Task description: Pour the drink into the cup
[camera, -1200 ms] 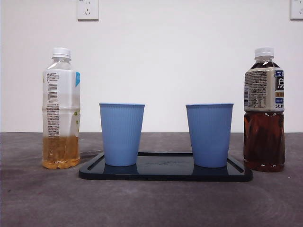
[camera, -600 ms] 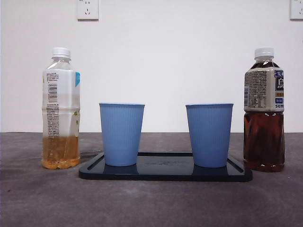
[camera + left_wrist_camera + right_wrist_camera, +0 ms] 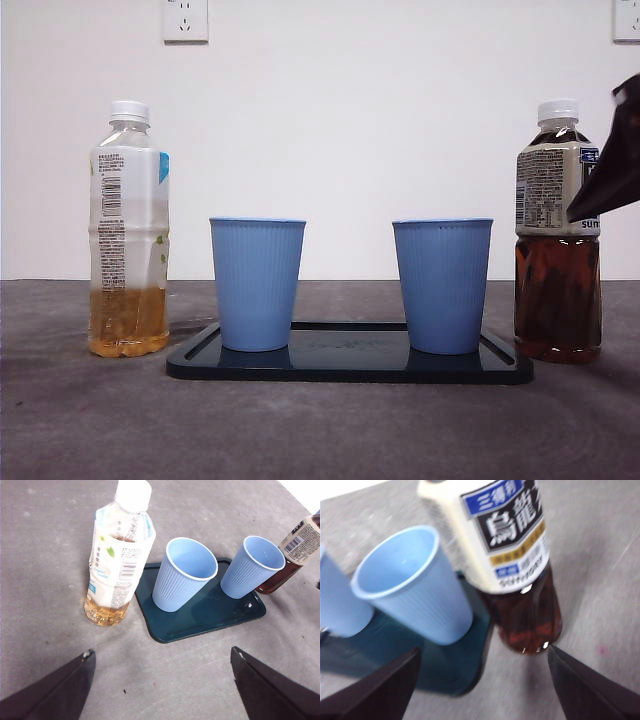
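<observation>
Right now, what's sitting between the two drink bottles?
In the front view, two blue cups on a dark tray stand between the pale bottle and the dark tea bottle.

A plain white wall (image 3: pixel 380 130) rises behind a dark grey, faintly mottled table (image 3: pixel 320 430), meeting it in a level line. Two white wall sockets sit high up, one (image 3: pixel 185 19) toward the left and one (image 3: pixel 627 19) cut off at the right edge. Soft, even light.
</observation>
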You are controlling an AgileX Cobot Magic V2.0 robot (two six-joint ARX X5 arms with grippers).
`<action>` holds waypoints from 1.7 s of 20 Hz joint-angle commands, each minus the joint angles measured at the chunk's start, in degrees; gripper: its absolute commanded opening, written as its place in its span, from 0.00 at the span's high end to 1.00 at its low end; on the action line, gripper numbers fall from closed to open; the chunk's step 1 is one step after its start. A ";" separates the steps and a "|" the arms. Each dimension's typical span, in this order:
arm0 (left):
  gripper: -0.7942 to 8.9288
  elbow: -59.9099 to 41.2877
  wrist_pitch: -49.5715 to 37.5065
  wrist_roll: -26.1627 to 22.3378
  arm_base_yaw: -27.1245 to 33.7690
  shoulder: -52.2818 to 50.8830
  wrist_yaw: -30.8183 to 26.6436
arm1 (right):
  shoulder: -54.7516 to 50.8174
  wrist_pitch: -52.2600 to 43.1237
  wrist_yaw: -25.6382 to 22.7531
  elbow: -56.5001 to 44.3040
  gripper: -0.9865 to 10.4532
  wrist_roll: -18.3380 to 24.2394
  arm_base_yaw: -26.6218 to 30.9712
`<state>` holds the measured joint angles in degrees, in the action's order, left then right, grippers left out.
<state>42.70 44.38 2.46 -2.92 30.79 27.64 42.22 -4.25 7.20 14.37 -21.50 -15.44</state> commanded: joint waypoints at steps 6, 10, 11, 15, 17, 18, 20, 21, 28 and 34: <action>0.47 1.11 -0.66 -0.52 -0.11 0.26 0.50 | 15.91 -17.49 -1.55 -0.44 0.56 4.59 -0.28; 0.47 1.11 -0.66 -0.52 -0.11 0.26 0.50 | 23.82 -27.61 -2.82 -0.44 0.56 5.95 -0.26; 0.47 1.11 -0.66 -0.52 -0.11 0.26 0.50 | 25.64 -30.18 -2.80 -0.44 0.56 6.10 -0.15; 0.47 1.11 -0.66 -0.52 -0.11 0.26 0.50 | 32.63 -39.63 -4.35 -0.42 0.56 6.60 -0.07; 0.47 1.11 -0.66 -0.50 -0.11 0.26 0.50 | 35.69 -42.93 -4.46 -0.42 0.56 6.95 0.24; 0.47 1.11 -0.66 -0.50 -0.11 0.26 0.50 | 37.11 -44.37 -5.49 -0.39 0.56 7.10 0.33; 0.47 1.11 -0.66 -0.50 -0.11 0.26 0.50 | 39.74 -47.65 -6.47 -0.35 0.56 7.41 0.50; 0.47 1.11 -0.63 -0.50 -0.11 0.26 0.50 | 40.92 -48.83 -6.40 -0.11 0.56 7.41 0.74; 0.47 1.11 -0.63 -0.50 -0.11 0.26 0.50 | 49.53 -50.18 -7.19 5.97 0.56 10.03 1.07; 0.47 1.11 -0.63 -0.52 -0.11 0.26 0.50 | 49.62 -50.16 -10.95 6.34 0.76 10.93 1.07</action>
<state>42.70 44.38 2.44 -2.92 30.79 27.64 91.00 -54.24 -3.33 20.43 -11.22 -14.24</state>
